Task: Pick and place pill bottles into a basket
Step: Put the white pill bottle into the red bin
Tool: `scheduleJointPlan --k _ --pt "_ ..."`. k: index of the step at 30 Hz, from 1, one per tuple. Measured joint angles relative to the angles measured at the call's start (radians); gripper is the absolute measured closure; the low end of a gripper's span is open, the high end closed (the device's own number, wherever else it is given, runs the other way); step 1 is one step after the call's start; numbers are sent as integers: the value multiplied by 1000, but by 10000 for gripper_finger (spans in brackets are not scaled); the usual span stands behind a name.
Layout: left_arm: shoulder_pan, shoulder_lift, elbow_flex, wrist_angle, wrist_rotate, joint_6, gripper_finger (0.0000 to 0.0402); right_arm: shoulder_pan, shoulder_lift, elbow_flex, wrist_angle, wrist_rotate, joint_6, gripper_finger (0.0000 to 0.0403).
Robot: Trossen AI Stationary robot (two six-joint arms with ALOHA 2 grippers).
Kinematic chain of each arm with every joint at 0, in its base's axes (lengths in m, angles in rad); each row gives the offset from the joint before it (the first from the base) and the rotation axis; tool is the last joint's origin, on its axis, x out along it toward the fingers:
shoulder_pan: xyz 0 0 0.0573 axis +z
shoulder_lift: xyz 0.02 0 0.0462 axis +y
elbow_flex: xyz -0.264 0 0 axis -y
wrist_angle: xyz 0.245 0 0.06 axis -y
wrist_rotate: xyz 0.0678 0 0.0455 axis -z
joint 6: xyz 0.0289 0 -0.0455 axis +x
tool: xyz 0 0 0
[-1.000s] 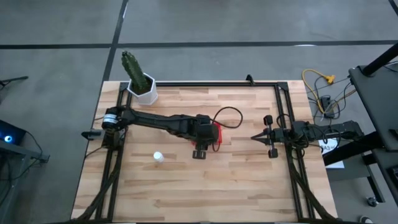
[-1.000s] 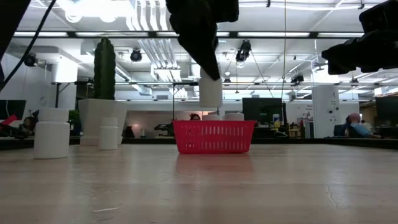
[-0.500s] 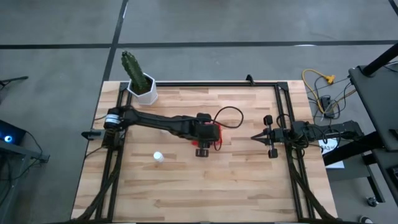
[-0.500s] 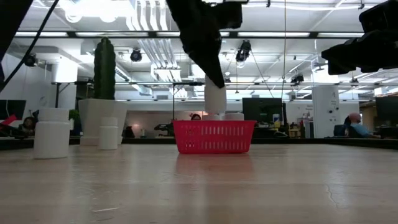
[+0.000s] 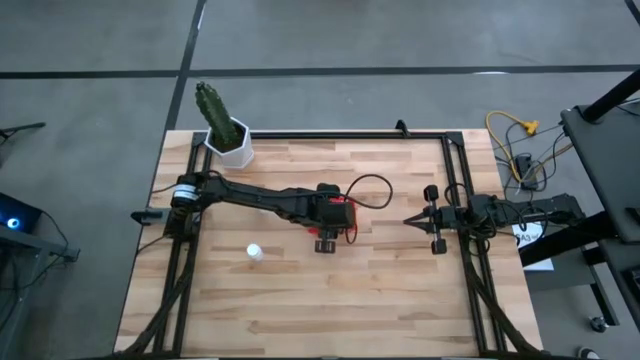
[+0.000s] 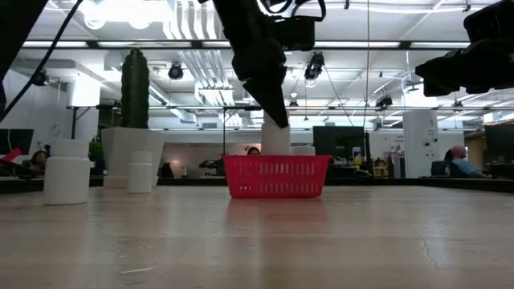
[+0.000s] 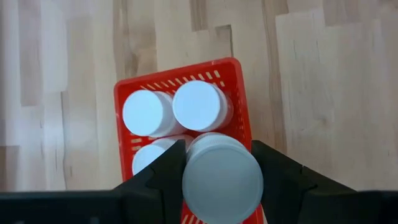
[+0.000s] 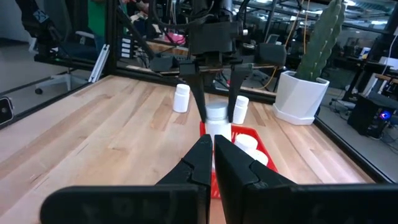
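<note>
A pill bottle (image 7: 222, 182) is held between the fingers of the left pincer (image 7: 217, 163), which is poised directly over the red basket (image 7: 239, 111) near the middle of the counter (image 5: 380, 290). In the low view the bottle's lower part is seen at or just below the basket's rim, so the placing step is judged to be in hand. Three capped bottles are seen already standing in the basket in the left wrist view (the third is half hidden under the held one). The free corner beneath the held bottle appears to be the target, though its floor is hidden.

Two bottles remain outside the basket in the right wrist view; one (image 5: 255, 252) is marked on the counter in the high view, well apart from the basket, while the other is probably hidden there under the left arm.

The right pincer (image 5: 411, 220) is parked at the counter's right edge, its fingers pressed together on nothing.

For the next move, the bottle needs to be lowered straight down until it is seated, then the fingers spread and lifted clear without the neighbouring caps being nudged.
</note>
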Motion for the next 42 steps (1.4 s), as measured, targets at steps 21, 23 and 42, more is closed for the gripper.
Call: scheduleJointPlan --k 21,23,42 --pt "2 12 -18 19 -2 0 260 0 1 1 0 0 0 394" --pt "2 12 -18 19 -2 0 260 0 1 1 0 0 0 394" --pt "2 12 -18 24 -2 -1 236 0 1 1 0 0 0 394"
